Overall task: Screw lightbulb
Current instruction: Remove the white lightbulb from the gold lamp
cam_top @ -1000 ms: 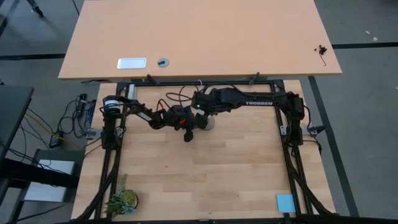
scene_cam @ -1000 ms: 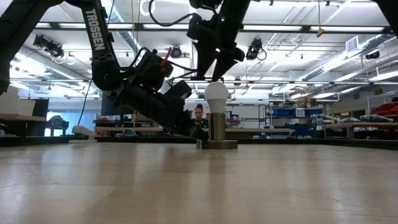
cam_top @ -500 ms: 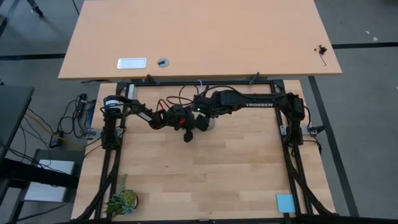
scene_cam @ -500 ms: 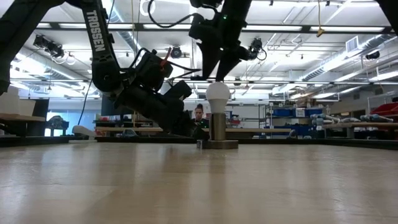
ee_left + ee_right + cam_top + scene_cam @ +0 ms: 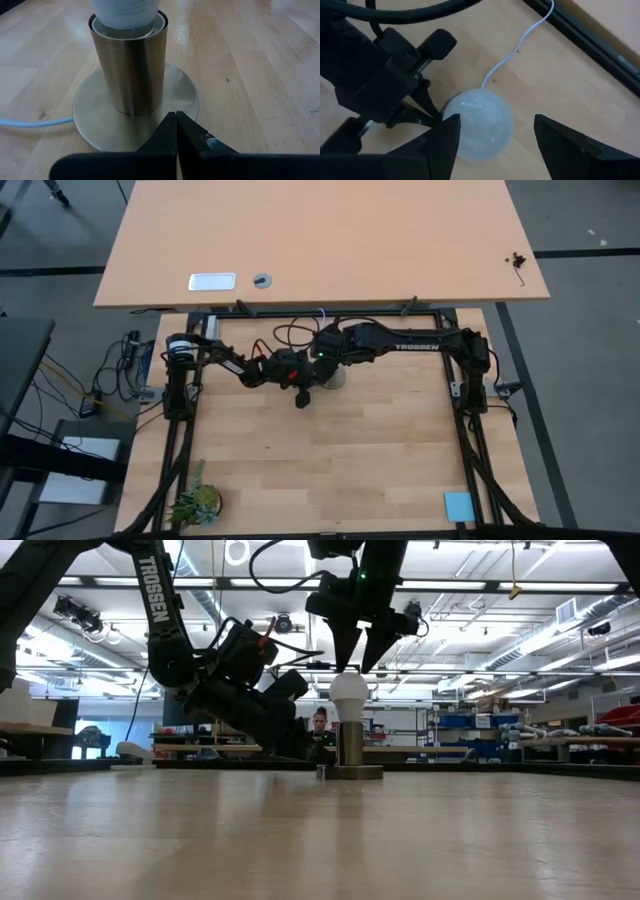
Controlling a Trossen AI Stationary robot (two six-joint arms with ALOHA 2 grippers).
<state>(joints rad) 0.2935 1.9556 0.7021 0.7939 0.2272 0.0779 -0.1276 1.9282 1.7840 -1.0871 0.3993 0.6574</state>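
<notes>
The white lightbulb (image 5: 348,695) stands upright with its narrow end in a brass cylinder socket (image 5: 129,70) on a round base plate (image 5: 100,125), far-centre on the table. A white cord (image 5: 520,45) runs from the socket. My right gripper (image 5: 354,668) is open and points down right above the bulb (image 5: 480,122), one finger on each side of its top; I cannot tell whether they touch it. My left gripper (image 5: 176,116) is shut and low at the socket's left side (image 5: 308,385). My left gripper presses its shut fingertips (image 5: 170,125) down on the top face of the socket's base plate (image 5: 185,102), near the plate's edge. It slants down from the table's left. The plate lies flat on the table.
A small potted plant (image 5: 197,502) stands at the near left corner and a blue pad (image 5: 458,506) at the near right. A black frame rail (image 5: 320,313) runs along the far edge, with a second tabletop (image 5: 320,240) beyond it. A person (image 5: 319,723) shows in the room behind.
My right gripper has moved a little toward the table's right until it is over the bulb, and has turned about its wrist, so both fingers now show side by side above the bulb. The bulb and socket have stayed in place.
</notes>
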